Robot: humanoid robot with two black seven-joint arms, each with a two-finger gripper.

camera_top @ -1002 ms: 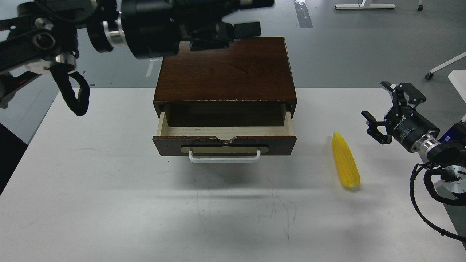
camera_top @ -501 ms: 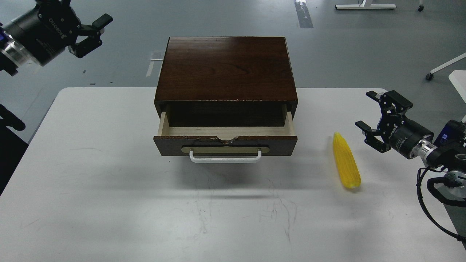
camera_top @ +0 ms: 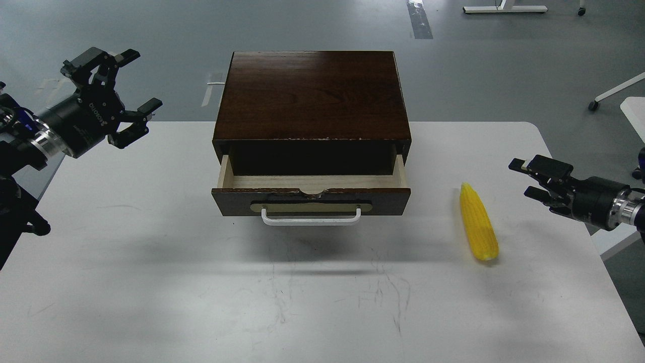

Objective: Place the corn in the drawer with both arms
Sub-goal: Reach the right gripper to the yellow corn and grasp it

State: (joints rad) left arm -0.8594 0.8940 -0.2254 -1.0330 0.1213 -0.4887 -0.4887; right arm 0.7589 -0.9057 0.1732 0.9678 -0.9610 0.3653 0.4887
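Note:
The yellow corn (camera_top: pixel 478 222) lies on the white table to the right of the cabinet, its pointed tip away from me. The dark brown drawer (camera_top: pixel 311 200) stands partly pulled out of the cabinet (camera_top: pixel 312 96), with pale wood inside and a white bar handle (camera_top: pixel 311 218); nothing shows in it. My right gripper (camera_top: pixel 528 177) is open and empty, hovering right of the corn and apart from it. My left gripper (camera_top: pixel 126 85) is open and empty, above the table's far left edge, left of the cabinet.
The white table (camera_top: pixel 151 282) has bare scuffed surface in front of the drawer. Grey floor lies beyond, with a white stand base (camera_top: pixel 504 8) and a wheeled leg (camera_top: pixel 615 92) at the far right.
My left arm has swung from above the cabinet's top out to the left and come down beside the table. My right gripper has dropped lower and turned level, staying right of the corn.

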